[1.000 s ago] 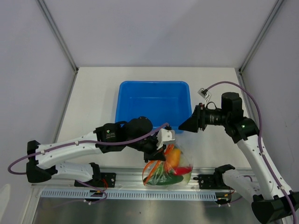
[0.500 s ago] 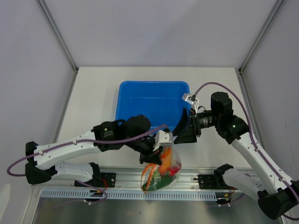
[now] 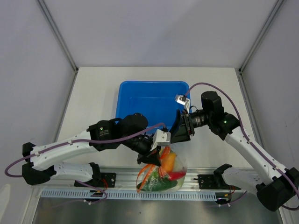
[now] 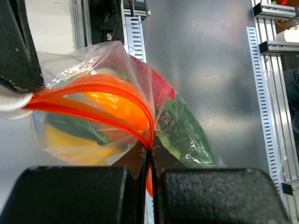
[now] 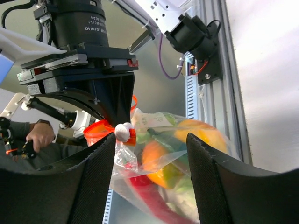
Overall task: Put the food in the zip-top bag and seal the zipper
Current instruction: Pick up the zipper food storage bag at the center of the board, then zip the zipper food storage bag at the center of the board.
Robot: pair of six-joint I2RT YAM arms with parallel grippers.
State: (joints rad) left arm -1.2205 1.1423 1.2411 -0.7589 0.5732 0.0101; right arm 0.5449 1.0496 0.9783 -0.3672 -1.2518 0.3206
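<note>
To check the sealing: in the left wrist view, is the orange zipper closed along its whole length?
No, the two strips of the zipper bow apart beyond where the left fingers pinch them.

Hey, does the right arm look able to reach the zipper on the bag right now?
Probably yes. The right gripper is open and faces the zipper with nothing between them. The left gripper pinches the strip and holds the zip-top bag, crowding one end.

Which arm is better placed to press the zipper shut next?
Right. The left tool is shut on the zipper, holding the bag up, so it is occupied. The right tool is open and free, with the bag between its fingers in its own view.
</note>
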